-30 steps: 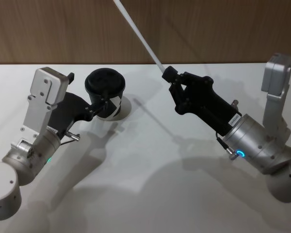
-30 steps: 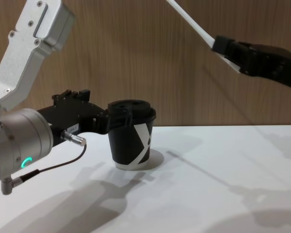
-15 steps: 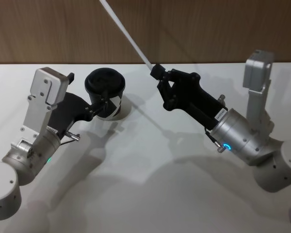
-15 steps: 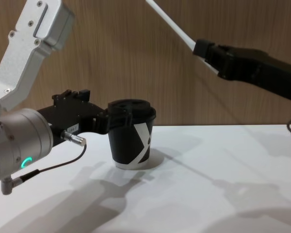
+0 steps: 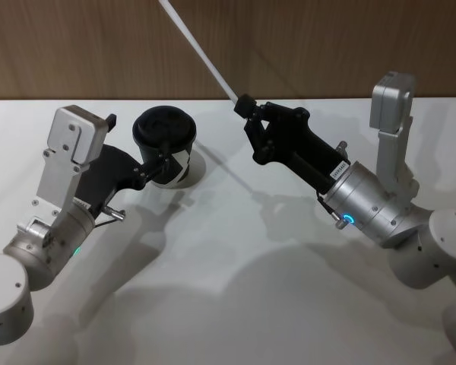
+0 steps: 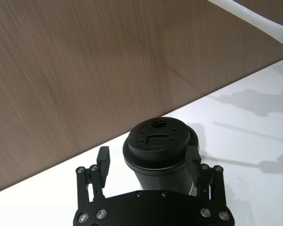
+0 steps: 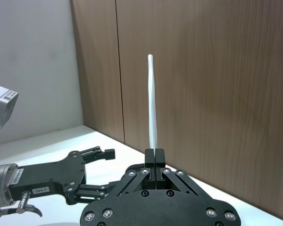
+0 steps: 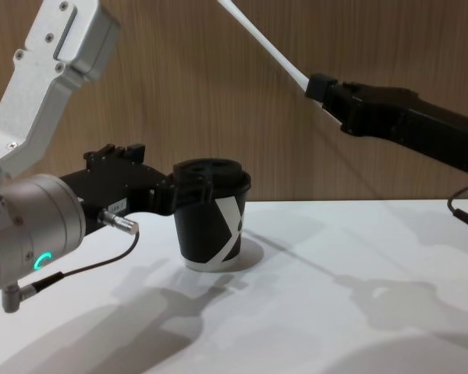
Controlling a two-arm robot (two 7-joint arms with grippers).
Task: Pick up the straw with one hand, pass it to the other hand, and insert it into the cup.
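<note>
Right gripper: upper centre of head view, fingers closed on lower end of white straw, which slants toward upper left | Left gripper: fingers parted, flanking black lidded cup, left of centre on white table

Crops and occlusions
straw: its top end runs off the upper edge in the head and chest views, and its bottom end is buried between the closed fingers of the right gripper. cup: its base is hidden behind the left gripper body in the left wrist view.
</note>
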